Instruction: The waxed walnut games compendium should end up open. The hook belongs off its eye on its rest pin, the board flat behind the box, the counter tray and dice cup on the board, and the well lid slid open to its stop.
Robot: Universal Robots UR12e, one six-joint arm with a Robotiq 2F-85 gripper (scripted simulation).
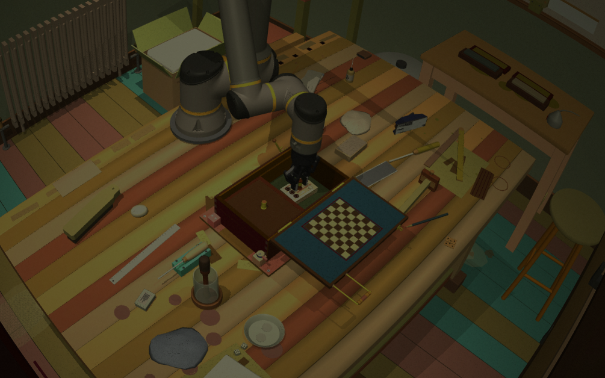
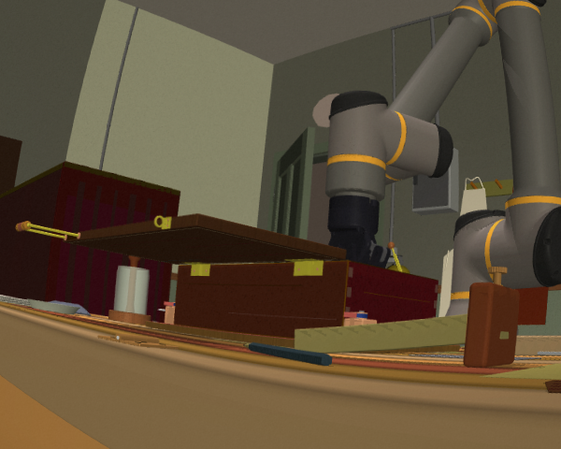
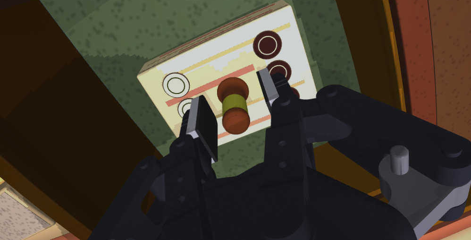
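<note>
The cream counter tray [image 3: 227, 73] lies on the green baize inside the walnut box [image 1: 276, 197], with light and dark counters in its pockets and an upright knob [image 3: 233, 104] at its middle. My gripper [image 3: 230, 106] is down in the box, open, with its fingers on either side of the knob, holding nothing. The chequered board [image 1: 342, 228] is folded out flat behind the box. The brown well lid [image 1: 260, 207] with its small yellow knob covers the box's other half. The brass hook [image 2: 46, 231] sticks out from the board's far edge. The dice cup is hidden.
The striped workbench carries a glass jar with a brown handle [image 1: 205, 284], a steel ruler [image 1: 145, 254], a dish [image 1: 264, 330], a chisel [image 1: 391, 164] and a pencil [image 1: 426, 220]. A side table [image 1: 506, 89] and a stool [image 1: 572, 225] stand to the right.
</note>
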